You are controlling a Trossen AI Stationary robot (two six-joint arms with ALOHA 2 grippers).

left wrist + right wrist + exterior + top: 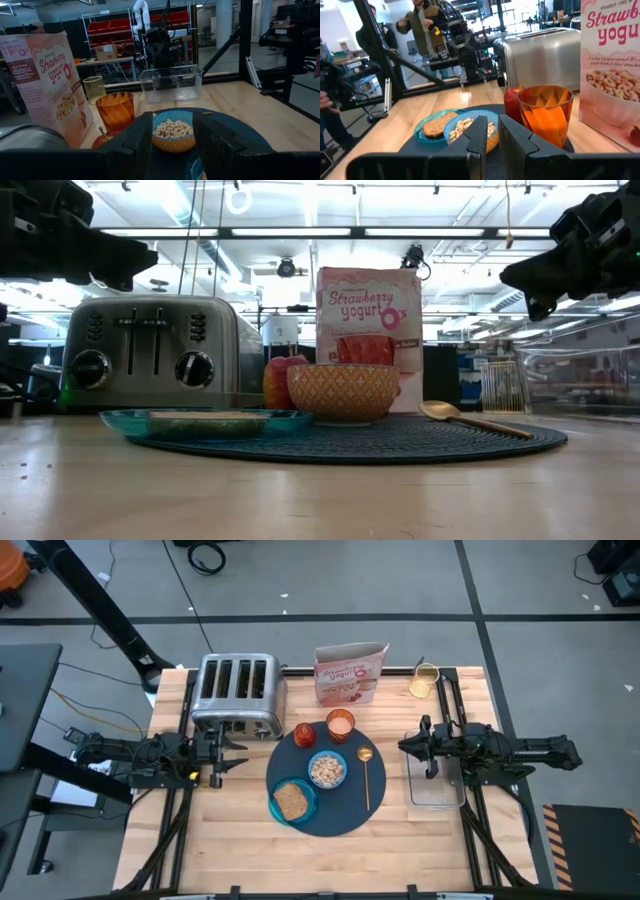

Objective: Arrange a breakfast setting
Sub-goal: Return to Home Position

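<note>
The round slate-blue mat [345,815] lies at the table's middle. On it stand the blue bowl [327,770] holding cereal, the teal plate [305,808] with the toast slice [290,800], the red fruit [304,734] and the amber cup [340,725]. The gold spoon [366,775] lies on it too. My left gripper [232,755] hovers left of the mat, open and empty, pointing at the bowl [172,132]. My right gripper [405,747] hovers right of the mat, empty, its fingers [480,137] close together with only a narrow slit between them.
A chrome toaster [238,695] stands at the far left. A cereal box [350,673] stands behind the mat, with a small glass jar [424,680] at the far right. A clear plastic container [437,785] sits under my right arm. Bare wood lies along the near edge. People stand beyond the table.
</note>
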